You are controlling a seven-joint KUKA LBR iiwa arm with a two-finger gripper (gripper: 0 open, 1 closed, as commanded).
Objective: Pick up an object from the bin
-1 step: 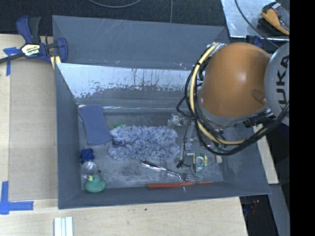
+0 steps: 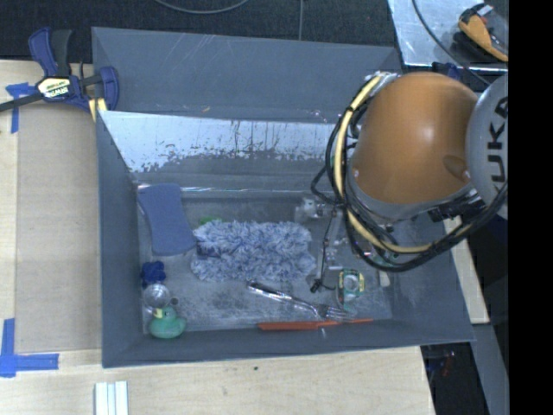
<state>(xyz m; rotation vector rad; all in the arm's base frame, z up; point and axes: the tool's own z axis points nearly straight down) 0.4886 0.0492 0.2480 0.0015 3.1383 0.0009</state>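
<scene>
a: what's by the gripper (image 2: 328, 271)?
b: a small green-rimmed thing (image 2: 350, 284), right near corner, beside the fuzzy blue cloth (image 2: 252, 247).
a: arm (image 2: 415, 137)?
b: in from the right, pointing down. open or clenched, can't tell.

Moderate, even light from overhead. The far wall of the grey metal bin (image 2: 233, 137) returns a pale, streaked sheen, and the floor below it reads dimmer. A broad, soft highlight sits on the arm's domed orange cover (image 2: 406, 137). Beneath that cover, the gripper (image 2: 331, 266) and the bin's right corner lie in shadow. The black surface (image 2: 216, 15) behind the bin is dark.
</scene>
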